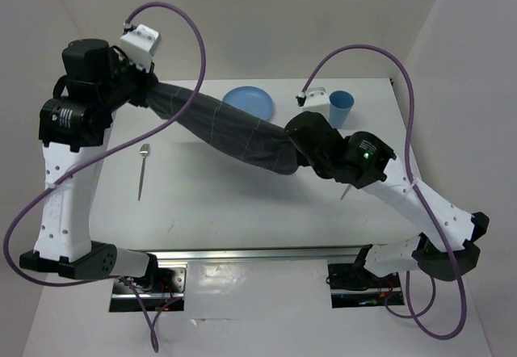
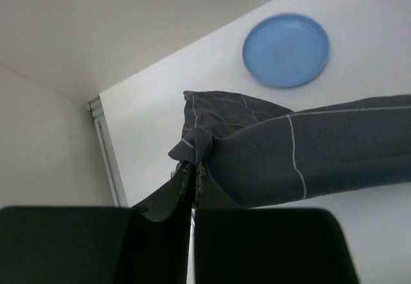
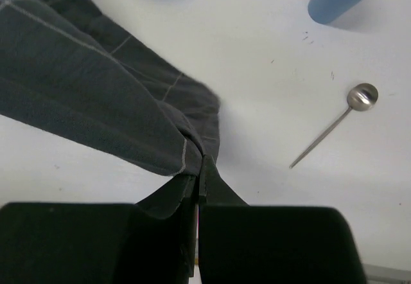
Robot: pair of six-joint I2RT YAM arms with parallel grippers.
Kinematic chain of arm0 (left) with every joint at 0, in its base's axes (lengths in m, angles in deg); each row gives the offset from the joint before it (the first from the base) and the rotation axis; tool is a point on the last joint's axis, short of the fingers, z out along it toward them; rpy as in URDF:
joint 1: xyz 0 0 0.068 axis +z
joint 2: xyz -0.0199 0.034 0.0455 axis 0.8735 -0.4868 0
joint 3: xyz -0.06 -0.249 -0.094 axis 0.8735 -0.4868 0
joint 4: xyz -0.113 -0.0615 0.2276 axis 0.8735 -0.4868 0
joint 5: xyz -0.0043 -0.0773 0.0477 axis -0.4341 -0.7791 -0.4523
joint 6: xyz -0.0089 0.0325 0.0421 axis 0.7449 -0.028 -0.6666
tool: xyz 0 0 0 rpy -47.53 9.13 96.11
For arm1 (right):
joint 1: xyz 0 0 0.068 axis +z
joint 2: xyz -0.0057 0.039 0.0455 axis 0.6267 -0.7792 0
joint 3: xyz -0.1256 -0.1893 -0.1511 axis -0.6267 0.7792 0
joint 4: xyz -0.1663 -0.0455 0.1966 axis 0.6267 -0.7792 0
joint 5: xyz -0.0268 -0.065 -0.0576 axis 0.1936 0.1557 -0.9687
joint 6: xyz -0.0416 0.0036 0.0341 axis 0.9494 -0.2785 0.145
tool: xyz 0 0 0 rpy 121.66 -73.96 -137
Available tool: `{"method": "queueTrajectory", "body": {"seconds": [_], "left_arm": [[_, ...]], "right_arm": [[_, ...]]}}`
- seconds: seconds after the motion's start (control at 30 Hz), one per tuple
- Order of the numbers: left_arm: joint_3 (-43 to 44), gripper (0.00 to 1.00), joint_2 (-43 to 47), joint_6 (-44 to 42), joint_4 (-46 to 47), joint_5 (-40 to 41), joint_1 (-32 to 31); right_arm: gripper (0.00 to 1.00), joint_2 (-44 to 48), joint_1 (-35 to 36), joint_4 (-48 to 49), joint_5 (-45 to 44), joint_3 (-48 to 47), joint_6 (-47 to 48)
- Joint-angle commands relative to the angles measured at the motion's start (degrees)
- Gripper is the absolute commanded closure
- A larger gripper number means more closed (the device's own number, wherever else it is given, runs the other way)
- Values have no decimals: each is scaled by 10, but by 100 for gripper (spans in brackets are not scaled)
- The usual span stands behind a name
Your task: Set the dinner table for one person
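A dark grey checked cloth mat (image 1: 230, 131) hangs stretched between my two grippers above the white dinner table (image 1: 242, 203). My left gripper (image 1: 149, 90) is shut on the mat's left corner, which shows in the left wrist view (image 2: 196, 146). My right gripper (image 1: 300, 153) is shut on the mat's right corner, which shows in the right wrist view (image 3: 192, 149). A blue plate (image 1: 249, 100) lies at the table's back, partly behind the mat. A blue cup (image 1: 342, 107) stands at the back right. A fork (image 1: 143, 167) lies on the left. A spoon (image 3: 334, 124) lies on the right.
The table's metal edge rail (image 2: 106, 149) runs along the left side in the left wrist view. White walls enclose the table at the back and sides. Purple cables (image 1: 186, 26) loop above both arms.
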Motion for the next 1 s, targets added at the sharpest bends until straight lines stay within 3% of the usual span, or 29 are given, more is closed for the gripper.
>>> {"method": "queueTrajectory", "body": {"seconds": [0.0, 0.2, 0.33, 0.47, 0.63, 0.87, 0.93, 0.97], "left_arm": [[-39, 100, 41, -8, -45, 74, 9], [-39, 100, 73, 6, -143, 104, 9], [-32, 100, 73, 19, -187, 105, 9], [-89, 100, 59, 32, -163, 105, 9], [-82, 100, -21, 32, -112, 111, 16], [-140, 100, -133, 46, -12, 62, 22], [-140, 100, -192, 62, 11, 72, 22], [-86, 98, -291, 87, 52, 96, 28]], "right_arm": [[100, 8, -7, -118, 25, -42, -6], [100, -25, -29, -118, 131, -28, 7], [100, -38, -90, -118, 136, -74, 13], [100, -83, -128, -118, 119, -128, 52], [100, -215, -198, -106, 163, -230, 103], [100, -341, -330, 41, 265, -156, 158], [100, -379, -344, 88, 273, -161, 164], [96, -464, -362, 121, 266, -234, 169]]}}
